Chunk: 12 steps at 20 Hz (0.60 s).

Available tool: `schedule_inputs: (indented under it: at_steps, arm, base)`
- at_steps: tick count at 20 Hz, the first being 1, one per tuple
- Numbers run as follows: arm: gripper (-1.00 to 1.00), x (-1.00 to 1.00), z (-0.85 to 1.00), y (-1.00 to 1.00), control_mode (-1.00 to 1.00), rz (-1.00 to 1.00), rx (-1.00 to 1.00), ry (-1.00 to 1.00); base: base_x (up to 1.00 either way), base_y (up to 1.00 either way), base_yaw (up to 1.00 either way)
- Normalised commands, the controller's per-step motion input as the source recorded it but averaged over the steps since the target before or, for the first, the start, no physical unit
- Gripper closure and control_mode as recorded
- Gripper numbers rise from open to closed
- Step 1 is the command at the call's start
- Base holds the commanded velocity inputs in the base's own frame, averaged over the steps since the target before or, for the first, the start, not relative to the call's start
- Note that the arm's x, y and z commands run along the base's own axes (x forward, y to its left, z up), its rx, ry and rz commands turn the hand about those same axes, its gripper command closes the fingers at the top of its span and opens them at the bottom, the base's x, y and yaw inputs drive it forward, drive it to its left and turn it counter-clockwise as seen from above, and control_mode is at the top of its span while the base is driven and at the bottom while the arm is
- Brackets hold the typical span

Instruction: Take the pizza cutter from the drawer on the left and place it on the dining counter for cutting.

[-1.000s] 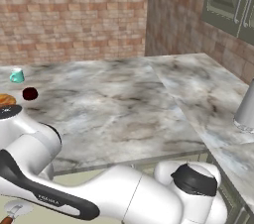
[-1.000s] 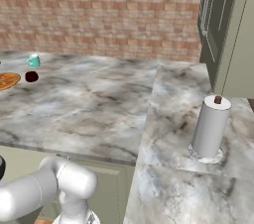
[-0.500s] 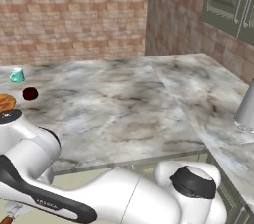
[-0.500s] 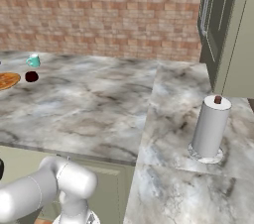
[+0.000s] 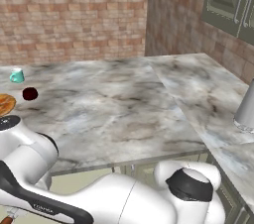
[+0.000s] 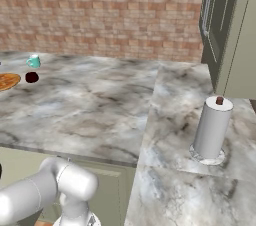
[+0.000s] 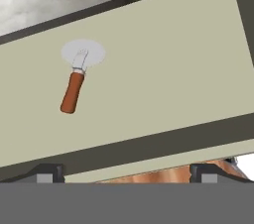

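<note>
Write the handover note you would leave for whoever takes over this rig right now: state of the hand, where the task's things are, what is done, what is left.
Hand: open, holding nothing, looking down into the drawer from above.
Drawer: pulled open, pale inside showing.
Cutter: lying flat on the drawer floor, round blade toward the counter edge, reddish handle toward the drawer front, off to one side of the hand and untouched.
Counter: marble top, with a pizza, a dark ball and a teal cup at its far left, and a paper towel roll on the right.
Done: drawer open.
Left: line up over the cutter, go down, grip it, lift it, set it on the counter.
</note>
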Motion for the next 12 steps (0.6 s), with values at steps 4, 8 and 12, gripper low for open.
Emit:
schedule_inputs:
  at_steps: [4,8,12]
  arm:
    - [-1.00,0.06,-0.14,0.09,-1.00,-0.02,0.00,0.00]
    - [-1.00,0.11,-0.14,0.17,-1.00,-0.02,-0.01,0.00]
    - [-1.00,0.18,-0.15,0.29,-1.00,-0.03,-0.05,0.00]
  base:
    - [0.00,0.00,0.00]
    - [0.00,0.00,0.00]
    - [0.00,0.00,0.00]
